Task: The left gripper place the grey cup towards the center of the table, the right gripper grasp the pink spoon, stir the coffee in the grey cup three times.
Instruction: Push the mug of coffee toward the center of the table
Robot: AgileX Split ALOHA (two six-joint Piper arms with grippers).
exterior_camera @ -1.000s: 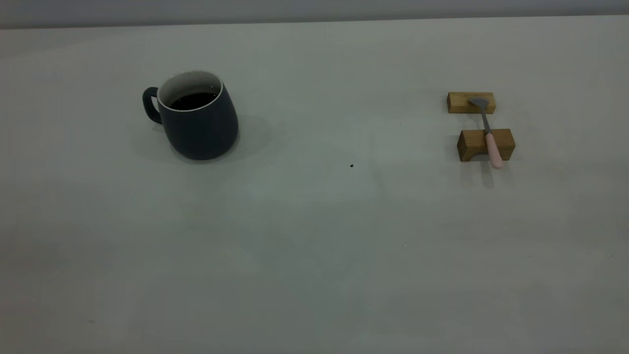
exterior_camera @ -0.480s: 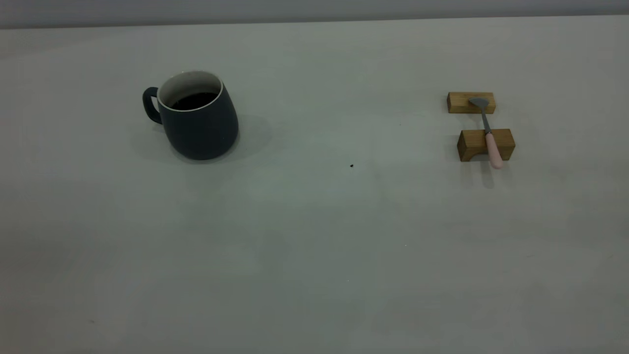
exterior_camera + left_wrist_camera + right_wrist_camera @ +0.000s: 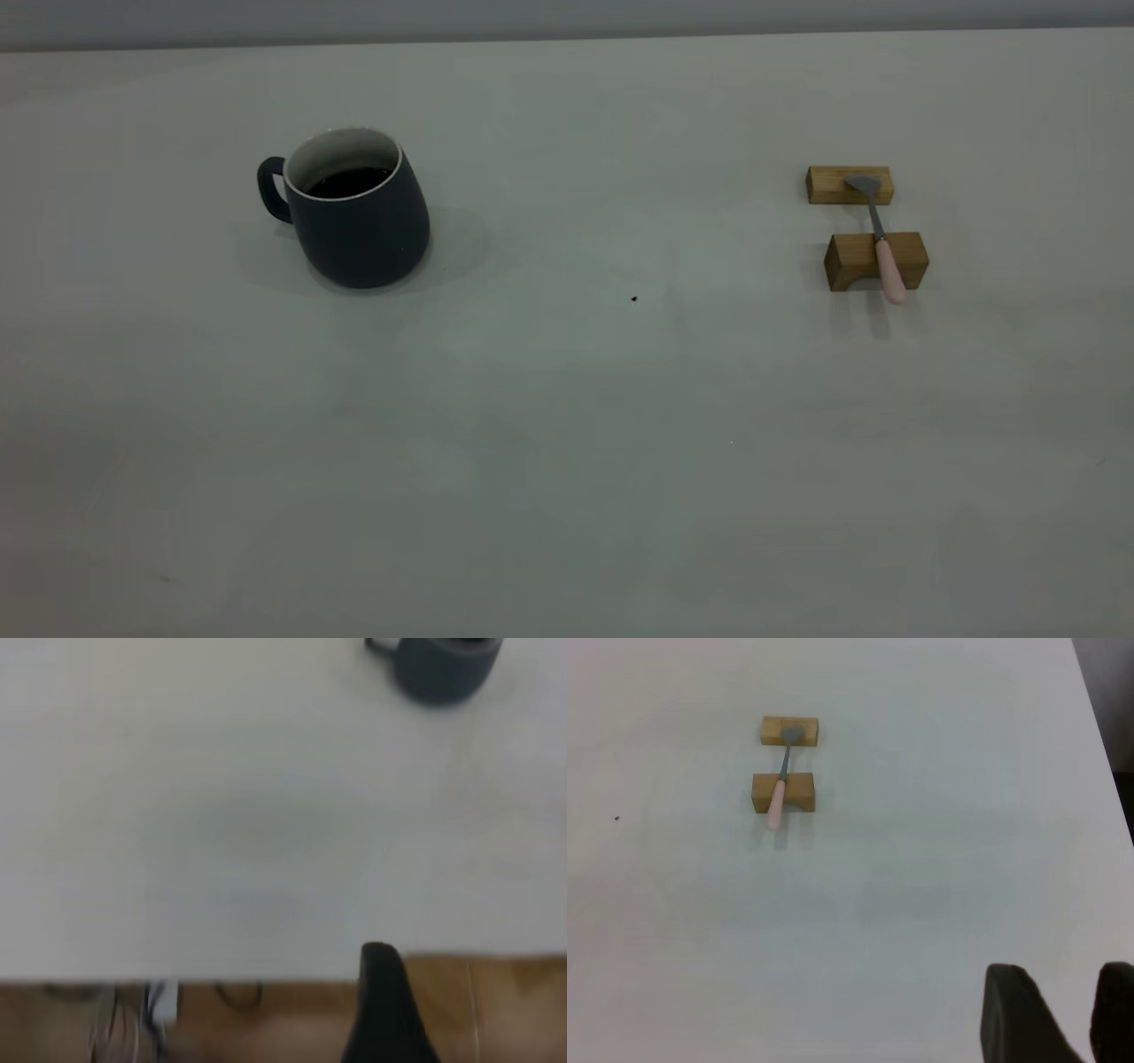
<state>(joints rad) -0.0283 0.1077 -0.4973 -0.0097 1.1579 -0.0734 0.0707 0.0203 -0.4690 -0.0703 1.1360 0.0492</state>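
Pale grey-white and broad, the table [image 3: 567,461] carries everything, and neither arm shows in the exterior view, so the step in hand looks like the very first one: the left arm reaching for the cup. The grey cup [image 3: 357,211] stands upright well to the left of the table's middle, its loop handle turned outward, away from the centre, with the coffee [image 3: 349,182] lying dark and fairly high inside the pale wall. The left pincer [image 3: 386,1010] is back beyond the table's near edge, well apart from the cup; only one dark finger shows in its wrist view, but it is wide open. To do this step well, I judge it should approach level, take the cup by the handle or across the body, and slide or carry it slowly toward the centre without tilting, since the liquid could slop. Two tan wooden blocks [image 3: 875,260] sit well to the right, and the pink spoon [image 3: 889,268] rests across both, bowl on the far block, handle overhanging the near one. The right pincer [image 3: 1072,1019] hangs far from the spoon, its two fingers parted and holding nothing.
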